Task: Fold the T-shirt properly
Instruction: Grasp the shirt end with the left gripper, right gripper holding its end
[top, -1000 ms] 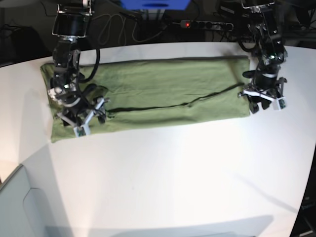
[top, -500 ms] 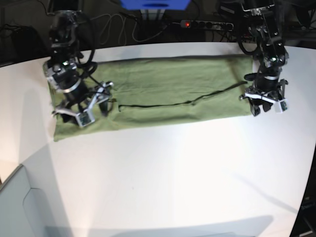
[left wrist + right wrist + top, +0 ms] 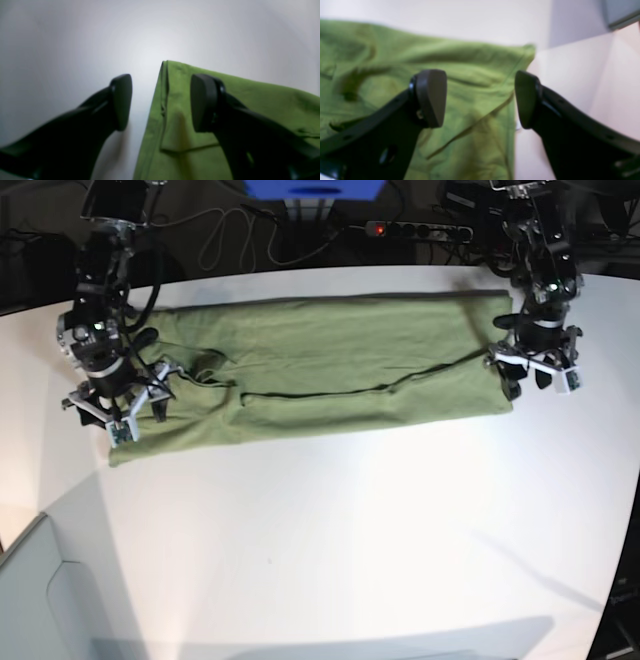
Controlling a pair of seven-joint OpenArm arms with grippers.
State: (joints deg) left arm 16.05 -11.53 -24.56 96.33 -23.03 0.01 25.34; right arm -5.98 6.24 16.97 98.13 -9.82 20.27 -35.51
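The olive-green T-shirt [image 3: 340, 370] lies as a long folded strip across the white table [image 3: 350, 540]. A dark fold line runs along its middle. At the strip's right end my left gripper [image 3: 535, 383] hovers open. In the left wrist view the left gripper [image 3: 161, 102] straddles the T-shirt's [image 3: 180, 105] hemmed edge near a corner, one finger [image 3: 122, 100] over bare table. My right gripper [image 3: 112, 418] stands open over the strip's left end. In the right wrist view the right gripper [image 3: 478, 98] has wrinkled T-shirt fabric [image 3: 470, 65] below its open jaws.
A power strip [image 3: 420, 228] with a red light, cables and a blue box [image 3: 315, 188] sit behind the table's far edge. A grey panel [image 3: 40, 600] stands at the near left corner. The table's curved edge runs close behind both arms.
The right arm moved left and back, from inside the strip to its left end, leaving the fabric there bunched. The left gripper shifted slightly back at the right end and opened wider.
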